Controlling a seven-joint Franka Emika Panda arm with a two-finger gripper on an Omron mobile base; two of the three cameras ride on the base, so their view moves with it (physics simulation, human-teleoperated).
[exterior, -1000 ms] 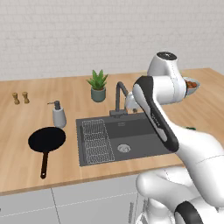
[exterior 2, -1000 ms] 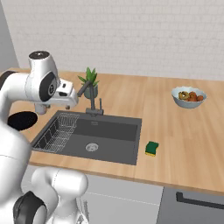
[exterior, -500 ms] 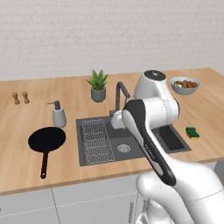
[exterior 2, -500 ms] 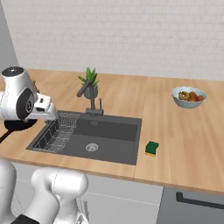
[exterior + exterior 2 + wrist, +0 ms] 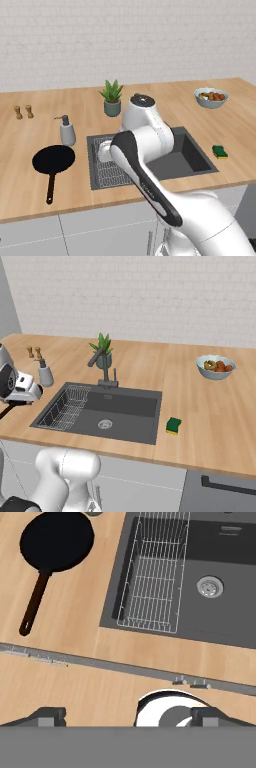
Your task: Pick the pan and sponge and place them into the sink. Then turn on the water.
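hand view: pan (image 5: 56,541) on counter (image 5: 75,642) beside sink (image 5: 220,619).

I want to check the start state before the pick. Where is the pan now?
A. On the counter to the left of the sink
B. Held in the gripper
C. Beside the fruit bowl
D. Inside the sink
A: the pan lies flat on the wooden counter, left of the sink.

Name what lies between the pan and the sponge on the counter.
The sink, with its wire rack on the pan's side, separates it from the sponge, seen in the left base view.
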